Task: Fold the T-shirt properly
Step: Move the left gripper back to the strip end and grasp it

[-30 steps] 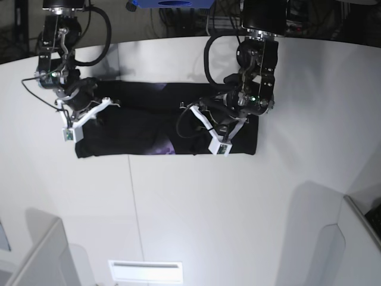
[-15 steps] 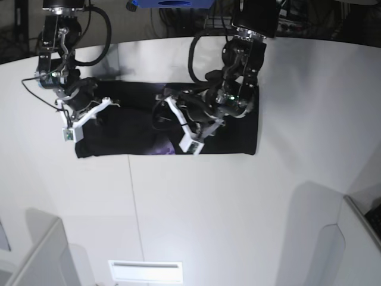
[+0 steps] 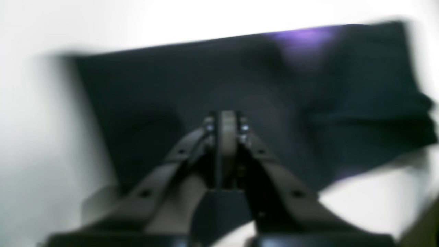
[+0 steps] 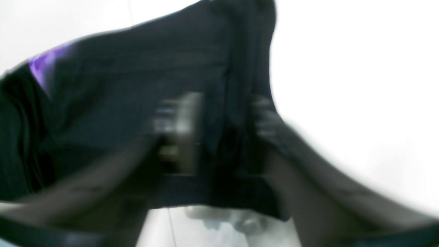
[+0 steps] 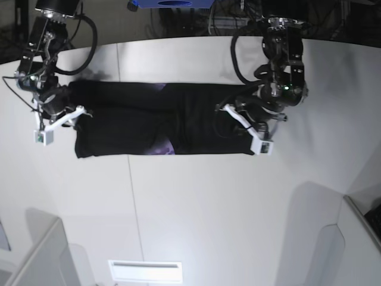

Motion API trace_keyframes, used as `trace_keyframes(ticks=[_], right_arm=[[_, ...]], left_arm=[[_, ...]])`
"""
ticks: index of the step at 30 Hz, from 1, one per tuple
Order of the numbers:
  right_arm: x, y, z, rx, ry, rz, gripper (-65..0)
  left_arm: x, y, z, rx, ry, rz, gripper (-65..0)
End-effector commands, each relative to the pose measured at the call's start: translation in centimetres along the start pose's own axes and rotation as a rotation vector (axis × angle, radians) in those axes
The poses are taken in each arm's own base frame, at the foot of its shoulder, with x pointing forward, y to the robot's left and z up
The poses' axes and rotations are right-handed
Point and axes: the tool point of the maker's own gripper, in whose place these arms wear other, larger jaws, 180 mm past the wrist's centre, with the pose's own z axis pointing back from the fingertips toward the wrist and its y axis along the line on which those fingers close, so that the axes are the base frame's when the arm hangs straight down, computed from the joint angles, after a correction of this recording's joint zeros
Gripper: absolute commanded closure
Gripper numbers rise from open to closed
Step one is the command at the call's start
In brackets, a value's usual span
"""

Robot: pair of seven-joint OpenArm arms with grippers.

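**Shirt folded to a long band; both arms at its ends, right claw's contact unclear**

The large black cloth T-shirt [image 5: 161,125] lies as a long band across the far half of the white bench [image 5: 196,202], parallel to the far edge, with a purple patch of print showing at its near edge.

Left claw [image 3: 226,127]: jaws together, empty, poised over the band's end nearer the bench's right side. Right claw [image 4: 219,127]: jaws apart, at the opposite end; whether the pads touch the cloth there cannot be told through the blur.

Risks, as judged:
- If the right claw later lifts with cloth loose between its jaws, the cloth could snag and drag the layers out of line.
- The left claw, being closed, could push rather than pick the cloth, wrinkling that end.
- Uneven pulls from the two ends would skew the band.

View differences: only the base view shows the whole band and both arms. The right wrist view alone shows the cloth at the right claw up close.
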Motion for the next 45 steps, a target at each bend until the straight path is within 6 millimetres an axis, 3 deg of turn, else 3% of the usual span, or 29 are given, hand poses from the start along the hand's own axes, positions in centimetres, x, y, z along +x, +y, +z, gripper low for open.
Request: trace_keyframes(ticks=[1,3,5,9,13,19,23,29,33,35,42,45], right_arm=[[1.8,0.0,0.5,0.014,-0.049,0.032,-33.9],[2.5,0.6,0.5,0.049,-0.058,0.092,-43.5],[2.4,0.4,0.2,0.057,-0.043,0.110,-44.3],[2.2,-2.1,-1.1,0.027,0.014,0.022,-44.3],[1.5,-2.6,-2.6,0.050,0.058,0.000,-44.4],[-0.1,-2.9,-4.2,0.073,0.120,-0.025,-44.4],[-1.1,-2.8,-4.2,0.076,0.154,-0.024,-44.4],[-3.6,-1.8,-4.1,0.098,0.221,-0.033,-40.8],[-4.0,-1.3,-4.3,0.110,0.229,-0.038,-39.2],[-4.4,0.0,-4.6,0.135,0.250,-0.004,-39.2],[-4.4,1.1,-5.0,0.157,0.250,0.011,-38.7],[-4.3,1.1,-5.1,0.155,0.248,0.013,-29.6]], left_arm=[[1.2,0.0,0.5,-0.014,-0.055,0.021,0.0],[0.3,3.4,1.6,0.066,-0.053,0.066,0.0],[-0.3,5.8,2.6,0.123,-0.053,0.097,0.0],[-0.5,10.1,4.5,0.225,-0.053,0.101,0.0],[-0.9,12.3,4.6,0.265,-0.034,0.099,0.0],[-1.6,12.3,2.3,0.241,-0.074,0.070,0.0],[-3.1,11.9,0.9,0.215,-0.047,0.059,0.0],[-3.1,10.5,-0.1,0.180,-0.040,0.034,0.0],[-2.6,9.2,-1.0,0.147,-0.040,0.010,0.0],[-3.2,8.8,-1.6,0.136,-0.017,0.009,0.0],[-3.8,9.1,-2.4,0.135,0.009,0.026,0.0],[-3.9,9.2,-2.4,0.138,0.011,0.024,0.0]])
